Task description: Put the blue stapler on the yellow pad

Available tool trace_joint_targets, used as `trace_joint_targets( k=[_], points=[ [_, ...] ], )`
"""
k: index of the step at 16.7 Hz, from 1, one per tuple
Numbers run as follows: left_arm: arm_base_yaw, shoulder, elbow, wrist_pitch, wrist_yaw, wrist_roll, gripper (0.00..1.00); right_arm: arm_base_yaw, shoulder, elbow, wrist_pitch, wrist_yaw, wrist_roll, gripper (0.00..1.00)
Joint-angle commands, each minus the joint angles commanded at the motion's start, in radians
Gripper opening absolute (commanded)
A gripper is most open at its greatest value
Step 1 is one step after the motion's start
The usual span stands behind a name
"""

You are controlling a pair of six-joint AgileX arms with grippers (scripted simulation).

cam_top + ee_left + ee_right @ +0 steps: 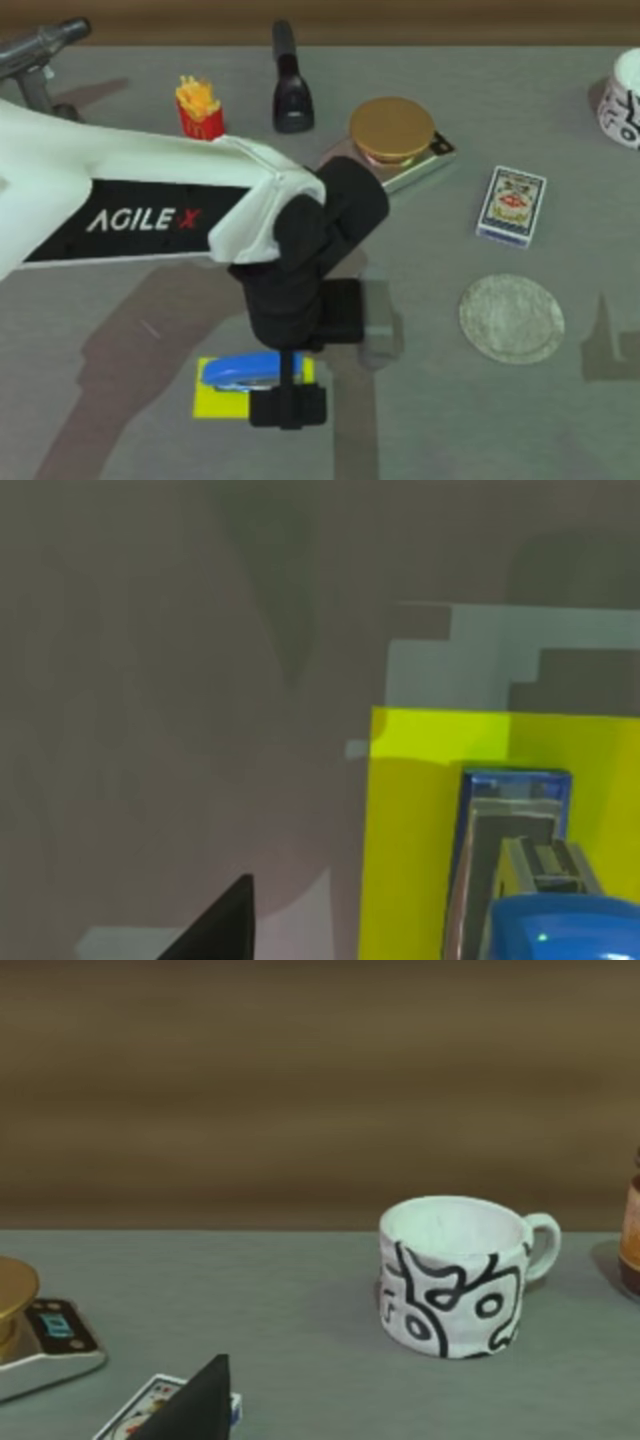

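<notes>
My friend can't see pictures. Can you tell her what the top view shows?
The left arm's tool is at the blue stapler, which lies on the yellow pad near the table's front. Farther back are fries, a black scanner, a kitchen scale, a card box and a grey disc.

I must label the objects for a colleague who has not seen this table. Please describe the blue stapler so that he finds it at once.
Follow the white left arm down to its gripper near the table's front edge. Under it lies the yellow pad, and the blue stapler lies on that pad. It is the only bright blue, slim thing; the barcode scanner is black.
</notes>
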Motion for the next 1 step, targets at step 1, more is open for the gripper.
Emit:
trace_joint_targets(
  k=[1],
  points=[
    [0.0, 0.0, 0.0, 0.0, 0.0, 0.0, 1.0, 0.0, 0.0, 0.0, 0.0, 0.0, 0.0, 1.0]
  ],
)
